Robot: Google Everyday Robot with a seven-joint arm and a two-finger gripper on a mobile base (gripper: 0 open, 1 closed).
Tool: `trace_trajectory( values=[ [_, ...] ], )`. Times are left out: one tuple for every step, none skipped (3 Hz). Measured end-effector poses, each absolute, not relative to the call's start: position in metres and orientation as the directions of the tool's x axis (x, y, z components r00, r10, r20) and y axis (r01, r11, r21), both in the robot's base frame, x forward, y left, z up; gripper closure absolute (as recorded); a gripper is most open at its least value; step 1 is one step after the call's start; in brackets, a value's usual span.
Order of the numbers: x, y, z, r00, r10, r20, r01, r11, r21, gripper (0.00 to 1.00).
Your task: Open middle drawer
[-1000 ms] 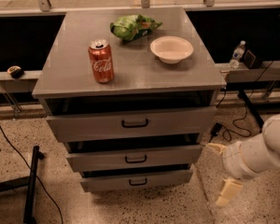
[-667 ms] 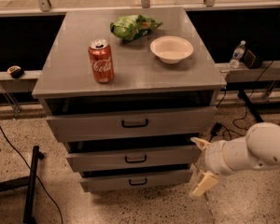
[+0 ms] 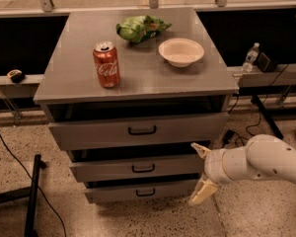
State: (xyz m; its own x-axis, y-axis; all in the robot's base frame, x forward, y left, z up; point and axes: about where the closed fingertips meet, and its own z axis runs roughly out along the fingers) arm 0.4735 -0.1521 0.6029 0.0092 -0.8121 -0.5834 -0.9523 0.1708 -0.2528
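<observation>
The middle drawer (image 3: 103,170) is the grey front panel of medium height, between a taller panel above and a thinner one below. Its small black bar handle (image 3: 143,168) sits at the centre. A dark gap shows above the panel. My gripper (image 3: 200,172) is on the white arm (image 3: 259,163) reaching in from the right. It is open, with one cream finger (image 3: 199,149) up by the drawer's right end and the other finger (image 3: 203,192) lower, near the bottom drawer's right end. It holds nothing and is well right of the handle.
On the cabinet top (image 3: 74,68) stand a red cola can (image 3: 106,64), a green chip bag (image 3: 140,27) and a white bowl (image 3: 181,51). The top drawer (image 3: 138,130) and the bottom drawer (image 3: 143,191) have similar handles. A black stand (image 3: 32,196) and a cable lie on the floor at left.
My arm has swung left from beside the cabinet, bringing the open gripper to the right end of the middle and bottom drawer fronts. The drawers have not moved.
</observation>
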Motion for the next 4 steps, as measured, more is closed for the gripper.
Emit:
trace_trajectory(
  values=[
    [0.507,-0.14,0.569,0.123,-0.827,-0.549,-0.934,0.091,-0.346,0.0],
    [0.534,-0.141,0.525,0.235,-0.813,-0.533,-0.92,-0.01,-0.391,0.0],
    [0.536,-0.14,0.517,0.253,-0.812,-0.525,-0.918,-0.031,-0.394,0.0],
    [0.542,-0.143,0.496,0.29,-0.84,-0.459,-0.913,-0.099,-0.395,0.0]
  ],
)
